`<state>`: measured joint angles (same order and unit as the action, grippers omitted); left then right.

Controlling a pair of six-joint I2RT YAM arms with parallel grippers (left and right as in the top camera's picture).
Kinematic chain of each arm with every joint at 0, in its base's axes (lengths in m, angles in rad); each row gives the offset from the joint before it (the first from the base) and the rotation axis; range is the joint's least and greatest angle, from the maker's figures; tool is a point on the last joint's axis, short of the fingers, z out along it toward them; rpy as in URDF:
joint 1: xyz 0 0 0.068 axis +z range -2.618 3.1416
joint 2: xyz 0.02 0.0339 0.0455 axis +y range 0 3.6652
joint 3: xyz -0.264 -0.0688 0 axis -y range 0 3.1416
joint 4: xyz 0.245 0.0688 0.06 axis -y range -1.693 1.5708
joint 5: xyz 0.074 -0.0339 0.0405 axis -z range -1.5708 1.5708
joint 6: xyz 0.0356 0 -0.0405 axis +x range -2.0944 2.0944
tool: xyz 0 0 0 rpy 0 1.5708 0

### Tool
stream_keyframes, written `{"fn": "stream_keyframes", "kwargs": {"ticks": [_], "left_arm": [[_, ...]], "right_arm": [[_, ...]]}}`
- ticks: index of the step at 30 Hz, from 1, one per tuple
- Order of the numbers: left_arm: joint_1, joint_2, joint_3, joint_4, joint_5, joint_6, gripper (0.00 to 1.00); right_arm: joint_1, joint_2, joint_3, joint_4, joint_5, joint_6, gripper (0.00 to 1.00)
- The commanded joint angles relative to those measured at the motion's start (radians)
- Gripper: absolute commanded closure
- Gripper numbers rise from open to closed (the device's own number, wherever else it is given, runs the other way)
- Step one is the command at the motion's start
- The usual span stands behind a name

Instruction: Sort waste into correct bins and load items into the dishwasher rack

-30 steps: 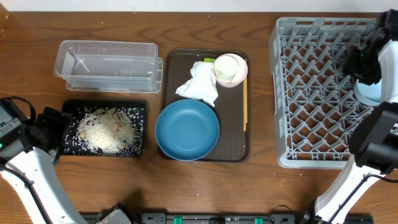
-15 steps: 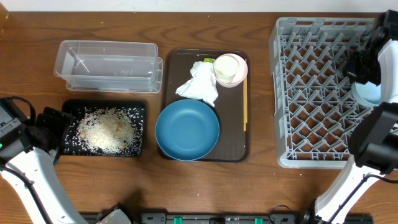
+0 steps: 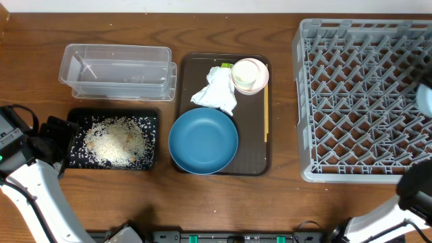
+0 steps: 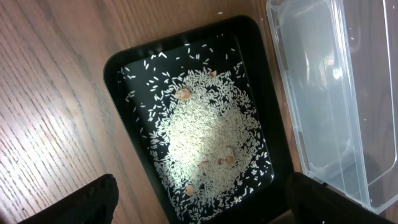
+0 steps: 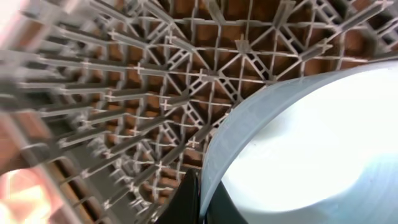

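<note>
Right pincer (image 5: 190,200) holds the small light blue bowl (image 5: 298,143) at its rim: one dark finger presses against the outer wall, and the other is hidden. The bowl hangs tilted over the grey dishwasher rack (image 3: 358,101), at the rack's right edge in the overhead view; whether it touches the pegs cannot be told. Left pincer (image 4: 202,208) hovers empty over the left end of the shallow black tray (image 4: 121,106), its fingers spread wide. Loose rice (image 4: 208,140) lies heaped in this tray with a few brownish bits mixed in. The clear container (image 4: 323,93) sits just beside the tray. Between these bins and the rack lies a brown serving tray (image 3: 192,74). It carries the large dark blue bowl (image 3: 203,141), the crumpled napkin (image 3: 216,91), the pinkish-white cup (image 3: 249,75), a green-yellow wrapper (image 3: 226,65), and the chopsticks (image 3: 266,115) along its right side. Everything stands on a wooden worktop (image 3: 223,202).
</note>
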<state>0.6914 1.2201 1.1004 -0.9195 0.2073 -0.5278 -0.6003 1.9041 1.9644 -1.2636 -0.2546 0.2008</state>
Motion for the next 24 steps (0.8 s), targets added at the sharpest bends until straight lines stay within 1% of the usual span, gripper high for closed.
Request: {"fn": "stream_keyframes", "kwargs": {"ticks": [1, 6, 9, 11, 13, 15, 22, 24], "left_arm": [[0.004, 0.002, 0.016, -0.003, 0.001, -0.009, 0.11], [0.004, 0.002, 0.016, -0.003, 0.001, -0.009, 0.11], [0.004, 0.002, 0.016, -0.003, 0.001, -0.009, 0.11], [0.004, 0.002, 0.016, -0.003, 0.001, -0.009, 0.11], [0.004, 0.002, 0.016, -0.004, 0.001, -0.009, 0.11], [0.004, 0.002, 0.016, -0.003, 0.001, -0.009, 0.11], [0.004, 0.002, 0.016, -0.003, 0.001, -0.009, 0.11], [0.004, 0.002, 0.016, -0.003, 0.001, -0.009, 0.11]], "right_arm": [[-0.101, 0.008, -0.066, 0.013, -0.330, -0.126, 0.99], [-0.226, 0.008, -0.265, 0.219, -0.715, -0.266, 0.99], [-0.283, 0.009, -0.394, 0.364, -0.953, -0.301, 0.99], [-0.307, 0.009, -0.461, 0.441, -1.060, -0.315, 0.99], [-0.323, 0.009, -0.517, 0.505, -1.122, -0.314, 0.99], [-0.331, 0.009, -0.549, 0.527, -1.143, -0.314, 0.99], [-0.340, 0.009, -0.627, 0.486, -1.147, -0.315, 0.99], [-0.339, 0.009, -0.641, 0.497, -1.175, -0.344, 0.99]]}}
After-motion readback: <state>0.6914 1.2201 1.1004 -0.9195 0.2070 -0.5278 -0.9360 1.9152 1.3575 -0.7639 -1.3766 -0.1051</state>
